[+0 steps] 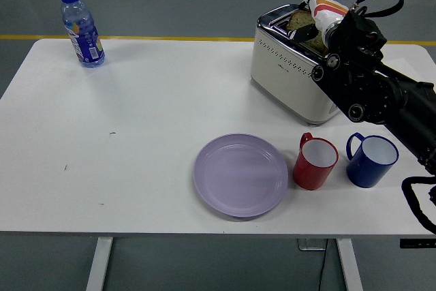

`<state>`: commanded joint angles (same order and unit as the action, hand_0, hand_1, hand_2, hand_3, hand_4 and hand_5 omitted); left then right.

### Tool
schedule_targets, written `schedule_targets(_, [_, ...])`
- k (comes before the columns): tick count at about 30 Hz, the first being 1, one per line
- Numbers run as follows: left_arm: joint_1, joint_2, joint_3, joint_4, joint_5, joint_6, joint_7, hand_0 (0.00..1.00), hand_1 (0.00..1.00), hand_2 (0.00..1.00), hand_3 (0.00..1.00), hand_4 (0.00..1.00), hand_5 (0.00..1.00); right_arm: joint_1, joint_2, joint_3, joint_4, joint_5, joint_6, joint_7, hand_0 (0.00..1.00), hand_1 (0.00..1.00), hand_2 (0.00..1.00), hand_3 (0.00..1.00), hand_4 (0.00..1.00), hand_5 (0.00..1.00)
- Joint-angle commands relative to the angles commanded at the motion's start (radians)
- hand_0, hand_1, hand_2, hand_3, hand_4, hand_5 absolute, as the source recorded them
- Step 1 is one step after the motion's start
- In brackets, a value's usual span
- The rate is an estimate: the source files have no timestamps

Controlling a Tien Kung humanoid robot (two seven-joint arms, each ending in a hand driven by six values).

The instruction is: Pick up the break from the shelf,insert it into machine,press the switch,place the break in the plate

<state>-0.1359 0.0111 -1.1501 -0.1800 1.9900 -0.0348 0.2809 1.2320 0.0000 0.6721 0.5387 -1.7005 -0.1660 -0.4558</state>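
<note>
1. Bread [298,21] sits partly in the top slot of the cream toaster [291,66], at the table's far right.
2. Right hand [320,13] is over that slot; finger closure on the bread cannot be told.
3. Lilac plate [240,175] lies near the front edge, beside the red mug [315,162] and blue mug [371,160].

Brown bread [298,21] in cream toaster [289,66] slot (partly hidden); purple plate [240,175] bare.

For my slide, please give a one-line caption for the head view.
Right hand over the toaster at the bread in its slot; purple plate waits in front.
</note>
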Motion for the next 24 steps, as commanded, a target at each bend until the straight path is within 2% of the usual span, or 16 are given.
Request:
schedule_targets(1, [-0.001, 0.000, 0.001, 0.000, -0.001, 0.000, 0.000, 0.603, 0.456, 0.429, 0.545, 0.288, 0.917, 0.003, 0.000, -0.002, -0.002, -0.001, 0.000, -0.001, 0.520, 0.546, 0.581, 0.718, 0.739, 0.303])
schedule_targets(5, [-0.006, 0.001, 0.000, 0.000, 0.001, 0.001, 0.002, 0.603, 0.456, 0.429, 0.545, 0.288, 0.917, 0.020, 0.000, -0.017, -0.024, -0.001, 0.005, -0.005, 0.520, 0.546, 0.581, 0.718, 0.739, 0.303])
schedule_targets(6, [-0.006, 0.002, -0.001, 0.000, 0.002, 0.001, 0.002, 0.602, 0.454, 0.424, 0.544, 0.288, 0.916, 0.022, 0.000, -0.020, -0.030, -0.003, 0.006, -0.005, 0.431, 0.472, 0.523, 0.680, 0.715, 0.280])
schedule_targets(11, [-0.009, 0.002, -0.003, 0.000, 0.004, 0.004, 0.003, 0.602, 0.454, 0.424, 0.544, 0.288, 0.916, 0.027, 0.000, -0.037, -0.060, 0.005, 0.014, -0.004, 0.431, 0.472, 0.523, 0.680, 0.715, 0.280])
schedule_targets(12, [-0.009, 0.002, -0.004, 0.000, 0.005, 0.004, 0.003, 0.602, 0.448, 0.418, 0.545, 0.288, 0.916, 0.027, 0.000, -0.039, -0.065, 0.007, 0.015, -0.003, 0.360, 0.438, 0.492, 0.659, 0.702, 0.261])
schedule_targets(18, [-0.011, 0.003, -0.008, 0.000, 0.009, 0.006, 0.004, 0.602, 0.448, 0.418, 0.545, 0.288, 0.916, 0.031, 0.000, -0.044, -0.079, 0.015, 0.011, 0.004, 0.360, 0.438, 0.492, 0.659, 0.702, 0.261])
schedule_targets(19, [-0.011, 0.003, -0.009, 0.000, 0.011, 0.006, 0.004, 0.601, 0.446, 0.418, 0.543, 0.289, 0.917, 0.032, 0.000, -0.044, -0.080, 0.016, 0.011, 0.006, 0.308, 0.399, 0.463, 0.645, 0.682, 0.235])
schedule_targets(24, [-0.011, 0.004, -0.012, 0.000, 0.016, 0.006, 0.005, 0.601, 0.446, 0.418, 0.543, 0.289, 0.917, 0.035, 0.000, -0.042, -0.079, 0.030, 0.026, 0.015, 0.308, 0.399, 0.463, 0.645, 0.682, 0.235])
